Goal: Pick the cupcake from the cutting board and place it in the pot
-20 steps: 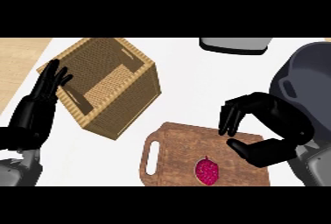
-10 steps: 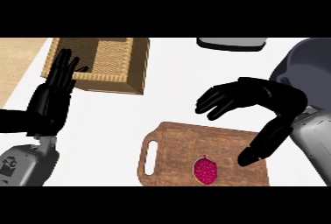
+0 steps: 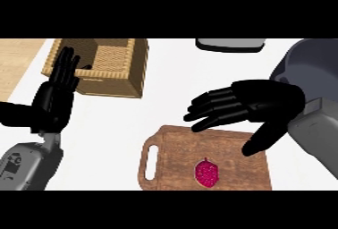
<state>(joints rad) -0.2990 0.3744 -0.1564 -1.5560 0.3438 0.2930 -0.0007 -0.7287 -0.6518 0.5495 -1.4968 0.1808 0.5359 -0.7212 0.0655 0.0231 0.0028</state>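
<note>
Head view: a wooden cutting board with a slotted handle on its left side lies on the white bench in the lower middle of the view. On it, toward its near edge, sits a small pinkish-red item, the cupcake. It stands alone on the board, touched by nothing.

The right hand hangs over the far right part of the board, palm down, its fingers spread and only slightly bent toward the left, the thumb pointing down toward the board's right side. It has hold of nothing. The cupcake lies nearer the lower edge than this hand and a little left of the thumb, clearly apart from it; the fingers reach out beyond the board's far edge, well away from the cupcake.

The left hand shows at the left edge, fingers straight and pointing up, open and resting, holding nothing. It partly overlaps the near left corner of a woven basket that stands on the bench at upper left.

At the top edge, right of centre, part of a grey vessel shows, perhaps the pot; too little is visible to be sure. A strip of tan wood surface runs along the upper left.
</note>
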